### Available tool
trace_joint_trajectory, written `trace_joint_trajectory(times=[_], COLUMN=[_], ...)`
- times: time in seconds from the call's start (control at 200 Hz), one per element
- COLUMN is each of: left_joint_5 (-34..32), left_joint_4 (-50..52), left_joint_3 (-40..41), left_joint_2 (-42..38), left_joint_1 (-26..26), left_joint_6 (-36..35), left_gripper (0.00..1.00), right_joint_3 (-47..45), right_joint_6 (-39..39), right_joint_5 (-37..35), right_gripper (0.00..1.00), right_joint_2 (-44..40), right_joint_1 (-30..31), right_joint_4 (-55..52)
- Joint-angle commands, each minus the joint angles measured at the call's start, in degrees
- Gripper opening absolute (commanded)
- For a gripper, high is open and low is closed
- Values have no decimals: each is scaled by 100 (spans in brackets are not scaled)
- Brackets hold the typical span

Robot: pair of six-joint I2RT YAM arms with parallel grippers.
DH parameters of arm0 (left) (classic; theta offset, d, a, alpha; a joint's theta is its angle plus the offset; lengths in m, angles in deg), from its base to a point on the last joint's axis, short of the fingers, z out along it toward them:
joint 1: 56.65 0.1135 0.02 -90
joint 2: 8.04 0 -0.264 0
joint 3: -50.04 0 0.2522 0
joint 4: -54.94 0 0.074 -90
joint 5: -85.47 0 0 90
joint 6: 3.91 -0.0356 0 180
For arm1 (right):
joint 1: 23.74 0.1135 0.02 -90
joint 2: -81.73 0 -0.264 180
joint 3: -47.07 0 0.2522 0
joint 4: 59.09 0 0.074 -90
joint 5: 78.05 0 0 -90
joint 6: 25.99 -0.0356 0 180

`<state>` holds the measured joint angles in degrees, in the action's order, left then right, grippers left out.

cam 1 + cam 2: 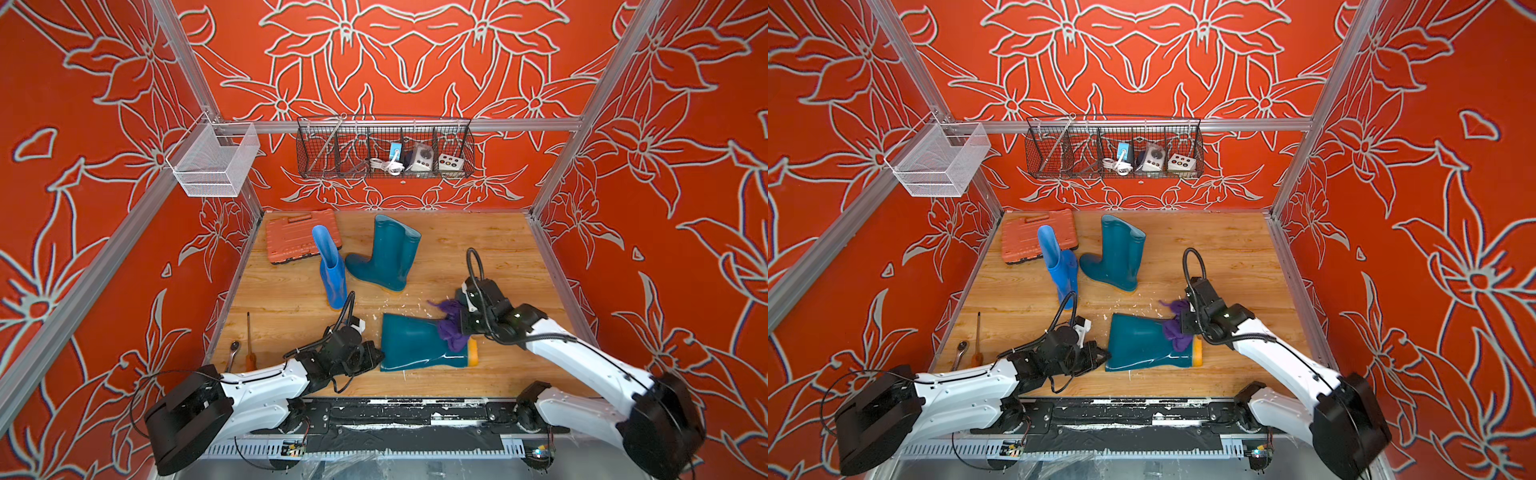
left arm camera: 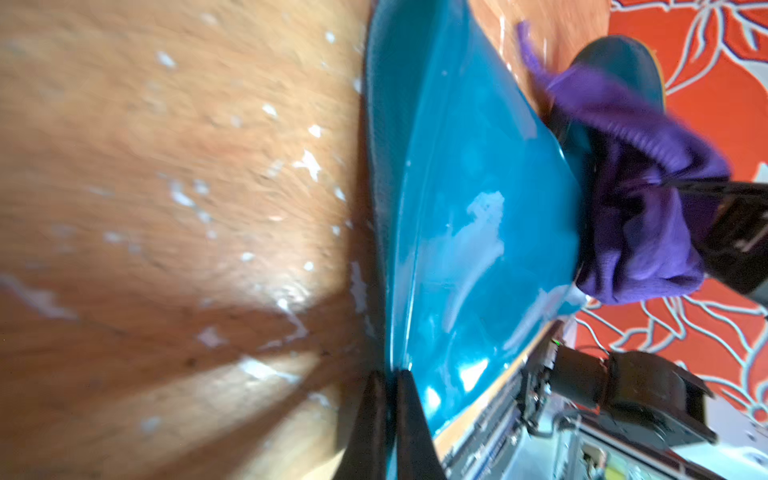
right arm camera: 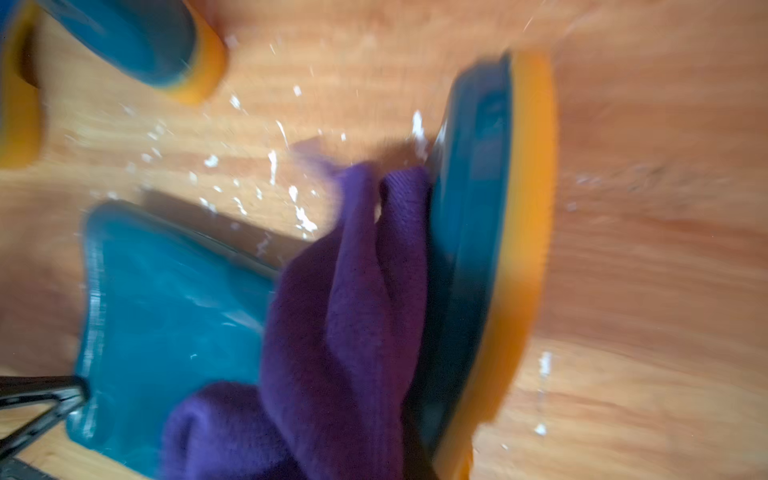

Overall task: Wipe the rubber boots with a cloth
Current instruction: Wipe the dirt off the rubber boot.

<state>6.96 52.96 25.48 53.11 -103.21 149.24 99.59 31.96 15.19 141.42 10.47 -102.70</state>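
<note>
My left claw (image 1: 376,356) is pressed together on the shaft rim of the lying teal boot (image 1: 415,343). That boot rests on its side near the counter's (image 1: 498,249) front edge, with its sole toward the right edge. My right claw (image 1: 465,323) pinches the purple cloth (image 1: 452,330), which is bunched against the boot's ankle.

My main worry is the left hold. It catches only a thin lip of glossy rubber, so a firm wipe along the shaft could pull the rim free, and the boot would then skate or spin toward the front edge.

The cloth is wadded rather than flat, so I judge it may ride over the white smear (image 2: 478,232) on the shaft instead of lifting it. Its loose tail could also snag under the heel and drag out of my pinch.

The blue boot (image 1: 332,270) stands just behind my left wrist, and a sideways jerk there could tip it. The other teal boot (image 1: 388,253) stands toward the back edge, well clear. Both wrist views are smeared, so I cannot check the contact closely.
</note>
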Motion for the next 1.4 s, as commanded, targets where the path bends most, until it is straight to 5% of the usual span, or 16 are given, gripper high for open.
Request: trace_joint_trajectory(times=[0.0,0.255,0.42,0.485,0.706,0.956,1.201,1.311,1.391], left_joint_5=[157,470,694,801,926,489,97,-32,5], left_joint_4=[-292,-967,-1095,-1176,-1519,-479,565,706,564], left_joint_3=[-118,-73,-181,-214,-193,-326,-335,-307,-250], left_joint_2=[153,663,1016,1154,1268,306,-1078,-1304,-1211], left_joint_1=[-12,-11,-11,-11,-15,7,16,16,15], left_joint_6=[56,147,95,69,137,-17,-311,-250,-111], left_gripper=[0,10,39,42,0,0,0,0,0], right_joint_3=[-54,-781,-878,-865,-136,276,-590,-333,-64], right_joint_6=[21,-474,-554,-600,-739,-544,-56,-331,-707], right_joint_5=[360,574,478,436,-45,-576,-428,95,28], right_gripper=[0,0,0,0,0,0,0,0,0], right_joint_2=[83,667,755,796,1427,1432,-587,-805,-406], right_joint_1=[12,290,455,572,1755,2208,305,343,894], right_joint_4=[-152,939,1081,1112,1161,522,-1009,-827,-363])
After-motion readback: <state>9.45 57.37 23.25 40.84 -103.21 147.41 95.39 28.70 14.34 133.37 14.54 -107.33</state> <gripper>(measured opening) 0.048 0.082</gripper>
